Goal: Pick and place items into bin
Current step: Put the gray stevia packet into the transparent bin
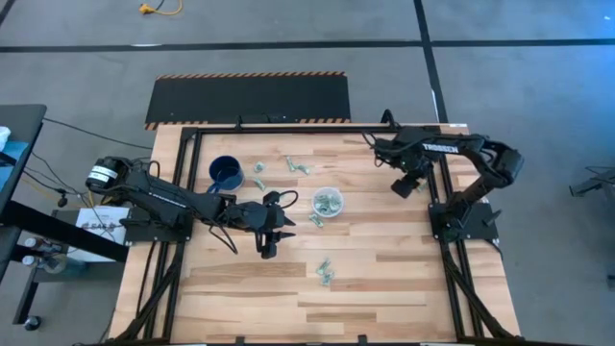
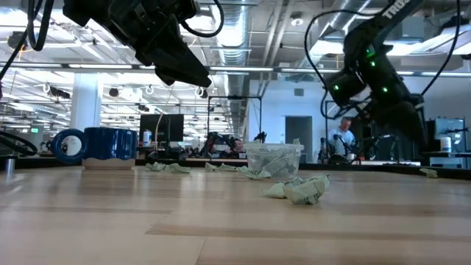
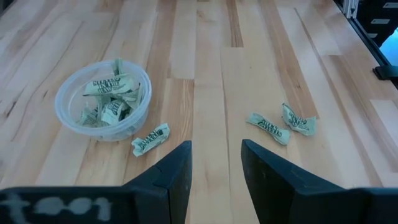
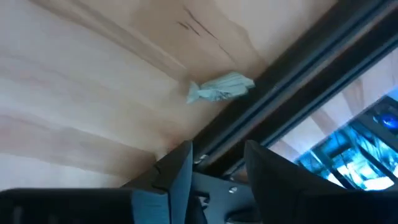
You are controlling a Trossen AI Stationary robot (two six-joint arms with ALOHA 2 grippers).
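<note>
The bin, a small clear cup [image 1: 328, 203] [image 3: 102, 99], stands upright on the wooden table and holds several pale green wrapped items. One item [image 3: 150, 139] lies on the table right beside it, and two more [image 3: 268, 127] [image 3: 297, 118] lie nearer the table's front. My left gripper [image 1: 284, 227] [image 3: 216, 168] hovers open left of the cup, above the table, with nothing between its fingers. My right gripper [image 1: 404, 185] [image 4: 217, 168] hangs open near the table's far right corner, pointing steeply down, above a single item [image 4: 221, 87] that lies by the dark edge rail.
A dark blue mug [image 1: 226, 173] [image 2: 88, 143] stands far left of the cup. More loose items lie near it [image 1: 259, 173] and at the far middle [image 1: 298, 165]. Dark frame rails [image 4: 292, 93] run along the table's right edge. Mostly bare wood spans the near half [image 1: 288, 308].
</note>
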